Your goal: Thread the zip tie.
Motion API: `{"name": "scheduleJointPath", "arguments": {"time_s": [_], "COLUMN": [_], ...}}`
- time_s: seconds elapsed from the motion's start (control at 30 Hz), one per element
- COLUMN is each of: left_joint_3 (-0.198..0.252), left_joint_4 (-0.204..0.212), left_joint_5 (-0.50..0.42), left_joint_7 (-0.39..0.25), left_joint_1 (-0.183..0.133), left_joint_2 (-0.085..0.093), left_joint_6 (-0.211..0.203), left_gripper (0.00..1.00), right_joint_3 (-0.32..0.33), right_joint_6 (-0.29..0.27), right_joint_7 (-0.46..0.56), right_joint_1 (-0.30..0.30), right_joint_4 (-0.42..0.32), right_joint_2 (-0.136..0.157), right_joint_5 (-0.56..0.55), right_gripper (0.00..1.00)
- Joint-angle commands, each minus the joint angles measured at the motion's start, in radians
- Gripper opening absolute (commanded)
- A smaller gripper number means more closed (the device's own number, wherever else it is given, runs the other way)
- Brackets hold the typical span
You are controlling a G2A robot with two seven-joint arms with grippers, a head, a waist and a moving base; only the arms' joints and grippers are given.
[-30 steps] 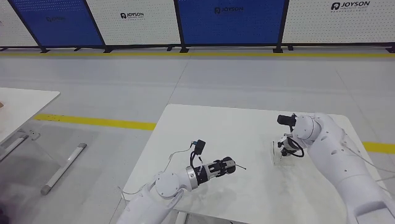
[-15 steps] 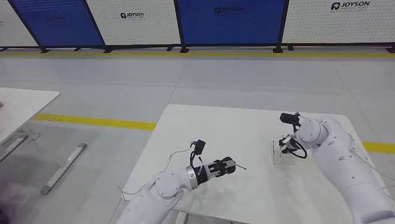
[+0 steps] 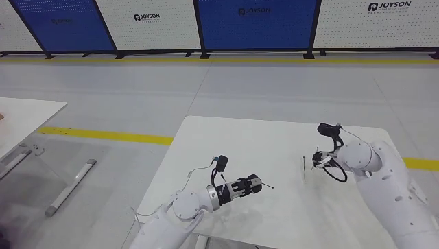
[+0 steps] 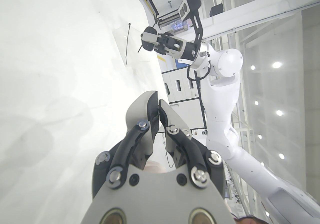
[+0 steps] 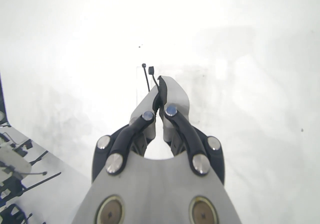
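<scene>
Both grippers pinched shut over the white table [image 3: 226, 146], right one holding a zip tie

The left arm lies low near the table's front edge and the right arm reaches in from the far right side. A clear sheet [image 5: 195, 80] lies flat on the table just beyond the right gripper [image 5: 160, 82], whose fingers are clamped on the held zip tie [image 5: 151, 69]; its strap runs down between the pads and its square head sticks out past the tips. Just beside it a loose zip tie [image 5: 146, 79] lies on the clear sheet, head pointing the same way. The left gripper [image 4: 158, 100] is well apart from both, pads pressed together, with a thin dark strand [image 3: 267, 185] poking from its tip, perhaps another tie, too fine to tell
</scene>
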Motion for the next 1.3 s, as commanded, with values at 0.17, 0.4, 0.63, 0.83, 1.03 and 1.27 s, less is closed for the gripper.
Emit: {"name": "scheduleJointPath", "arguments": {"time_s": [0.17,0.4,0.63,0.83,1.03,1.27], "left_joint_3": [0.0,0.0,0.0,0.0,0.0,0.0], "left_joint_4": [0.0,0.0,0.0,0.0,0.0,0.0], "left_joint_5": [0.0,0.0,0.0,0.0,0.0,0.0], "left_joint_7": [0.0,0.0,0.0,0.0,0.0,0.0], "left_joint_1": [0.0,0.0,0.0,0.0,0.0,0.0], "left_joint_2": [0.0,0.0,0.0,0.0,0.0,0.0], "left_joint_6": [0.0,0.0,0.0,0.0,0.0,0.0], "left_gripper": [0.0,0.0,0.0,0.0,0.0,0.0], "right_joint_3": [0.149,0.178,0.178,0.236,0.369,0.435], "right_joint_6": [0.0,-0.016,-0.016,-0.063,-0.147,-0.228], "right_joint_7": [-0.064,-0.04,-0.04,-0.135,-0.252,-0.501], "right_joint_1": [-0.198,-0.245,-0.245,-0.317,-0.464,-0.678], "right_joint_4": [-0.266,-0.323,-0.323,-0.388,-0.505,-0.646], "right_joint_2": [0.048,0.059,0.059,0.066,0.085,0.09], "right_joint_5": [0.005,0.012,0.012,0.102,0.216,0.218], "right_gripper": [0.0,0.0,0.0,0.0,0.0,0.0]}}
